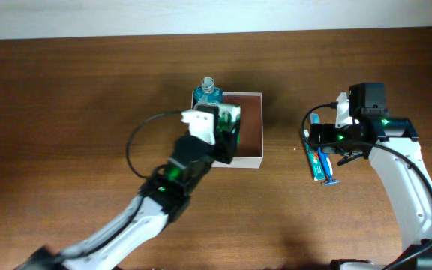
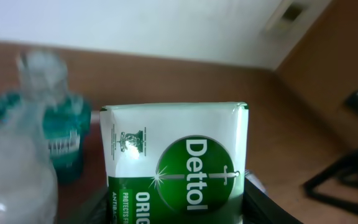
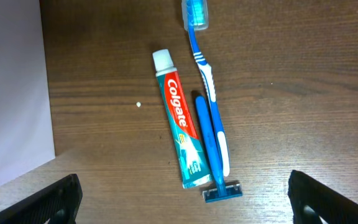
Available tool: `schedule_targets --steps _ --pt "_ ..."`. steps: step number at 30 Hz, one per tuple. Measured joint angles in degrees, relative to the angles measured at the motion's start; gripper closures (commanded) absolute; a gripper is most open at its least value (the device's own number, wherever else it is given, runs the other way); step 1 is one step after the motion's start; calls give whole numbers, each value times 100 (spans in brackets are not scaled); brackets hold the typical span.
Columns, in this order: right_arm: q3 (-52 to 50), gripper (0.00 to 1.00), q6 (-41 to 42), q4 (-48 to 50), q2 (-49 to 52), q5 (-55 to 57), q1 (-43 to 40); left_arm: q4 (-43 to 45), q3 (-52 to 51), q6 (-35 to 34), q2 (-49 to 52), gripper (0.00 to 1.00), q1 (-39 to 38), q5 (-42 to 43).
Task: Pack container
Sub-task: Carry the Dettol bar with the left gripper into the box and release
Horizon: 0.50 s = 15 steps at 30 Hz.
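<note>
The container [image 1: 252, 129], a square shallow box with thin white walls, sits on the desk [image 1: 66, 105] directly under the left hand [image 1: 227, 132]. The half of its reddish-brown floor on the far side from that hand's arm shows plainly. The other half is covered by the hand and what it carries.

The left hand is closed on a green and white Dettol soap pack [image 2: 178, 163], which stands upright between its fingers over the box's nearer half. The pictures do not show whether the pack touches the floor of the box. Just beyond this hand, inside the box and close against its corner, stands a teal mouthwash bottle [image 1: 208, 92] with a clear cap. In the left wrist view it stands to the left of the soap, with a blurred pale shape in front of it that I cannot make out.

The right hand [image 1: 325, 141] hangs well apart from the box, on its other side, with its fingers [image 3: 56, 198] spread wide and gripping nothing. Below it on the desk lie three things side by side. A Colgate toothpaste tube [image 3: 179, 127] lies nearest the box, then a blue razor [image 3: 211, 155], then a blue and white toothbrush [image 3: 205, 74]. The razor lies against the toothbrush handle. The box's white wall fills the left edge of the right wrist view.
</note>
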Motion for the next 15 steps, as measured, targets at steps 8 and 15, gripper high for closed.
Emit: schedule_targets --steps 8,15 --pt "0 2 -2 -2 0 0 0 94 -2 306 706 72 -328 -951" --pt "0 1 -2 -2 0 0 0 179 0 407 706 45 -330 -1318"
